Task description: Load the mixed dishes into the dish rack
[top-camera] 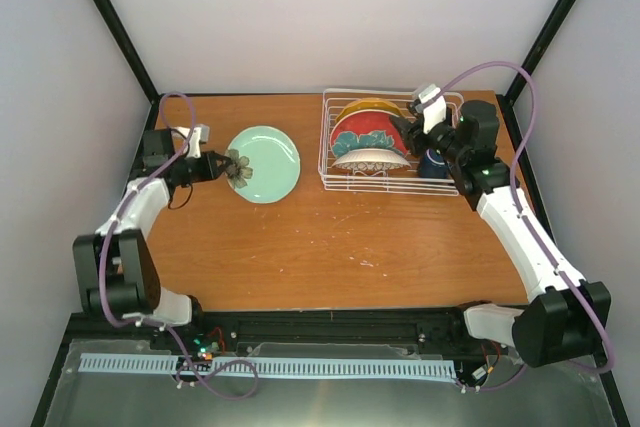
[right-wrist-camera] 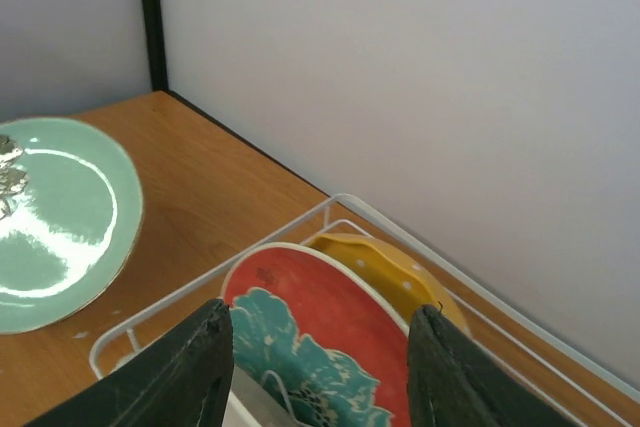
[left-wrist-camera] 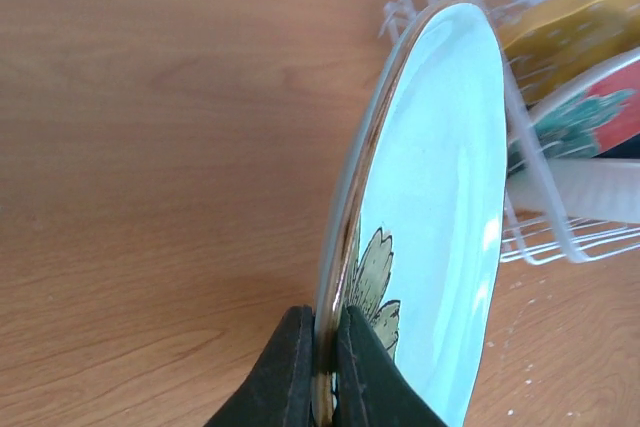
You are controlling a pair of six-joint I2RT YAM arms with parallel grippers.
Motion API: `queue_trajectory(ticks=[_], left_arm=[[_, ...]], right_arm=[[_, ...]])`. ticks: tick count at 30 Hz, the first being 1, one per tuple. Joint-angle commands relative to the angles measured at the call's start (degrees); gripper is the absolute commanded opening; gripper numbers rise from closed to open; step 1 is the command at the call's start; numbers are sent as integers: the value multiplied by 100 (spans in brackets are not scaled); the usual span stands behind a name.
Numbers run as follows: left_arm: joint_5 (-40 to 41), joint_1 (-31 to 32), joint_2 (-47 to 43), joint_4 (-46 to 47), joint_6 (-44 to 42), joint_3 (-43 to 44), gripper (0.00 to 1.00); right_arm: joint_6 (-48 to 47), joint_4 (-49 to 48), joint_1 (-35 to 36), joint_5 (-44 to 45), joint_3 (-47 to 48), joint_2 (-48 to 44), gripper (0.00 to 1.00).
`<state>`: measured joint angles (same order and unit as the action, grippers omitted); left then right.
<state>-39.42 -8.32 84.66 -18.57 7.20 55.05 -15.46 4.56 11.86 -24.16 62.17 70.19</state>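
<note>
Left gripper (left-wrist-camera: 322, 347): clamped on the gold rim of the pale teal plate (top-camera: 268, 165), 1 finger on each face, next to the leaf motif. The plate is over the table (top-camera: 300, 247), left of the dish rack (top-camera: 385, 188) and outside it. In the left wrist view its far edge sits near the rack wires. The plate is lifted off the tabletop.

Right gripper (right-wrist-camera: 320, 332): jaws partly open, nothing between them. It hovers above the right part of the rack, and both dark fingers (right-wrist-camera: 190, 367) frame the plates below.

Rack is at the back right of the table. Contents:
- orange-yellow dotted plate (top-camera: 368, 107): upright at the back.
- red plate with teal flower (top-camera: 365, 135): upright just in front of it, overlapping it in the top view.
- white floral-patterned plate (top-camera: 370, 159): in front of the red one, leaning.
- dark blue mug (top-camera: 433, 164): right end of the rack, partly hidden by the right arm.

That's 3 plates and 1 mug visible in the rack, with 1 plate outside in the left grip.
</note>
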Motion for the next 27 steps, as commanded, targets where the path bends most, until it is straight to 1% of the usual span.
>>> queue_trajectory(ticks=[1,5,9,12,14,16,20,22,25,27], left_arm=[[-702,21,-1116,1455,496,-329,1],[-517,99,-1917,1990,475,-661,1],[-420,149,-2929,2870,529,-1234,1],[-361,196,-3717,3392,544,-1593,1],[-362,257,-4148,3686,538,-1811,1],[-347,364,-4490,3910,522,-2001,1],[-226,705,-4885,3872,362,-2107,1],[-180,879,-5015,3921,308,-2191,0],[-86,1095,-5122,3905,220,-2280,1],[1,1330,-5128,3893,149,-2327,1]], right_arm=[[288,-298,27,-681,-87,161,48],[100,-89,232,-1184,73,297,49],[-560,407,785,-1264,249,478,49],[-713,645,1054,-1460,358,678,49],[-712,622,1208,-1269,331,761,48],[-690,504,1292,-894,222,677,47],[-626,478,1309,-138,64,354,48],[-434,377,1310,606,-27,156,48],[-44,61,1302,2144,-310,-232,47],[149,-252,1302,2775,-534,-540,47]])
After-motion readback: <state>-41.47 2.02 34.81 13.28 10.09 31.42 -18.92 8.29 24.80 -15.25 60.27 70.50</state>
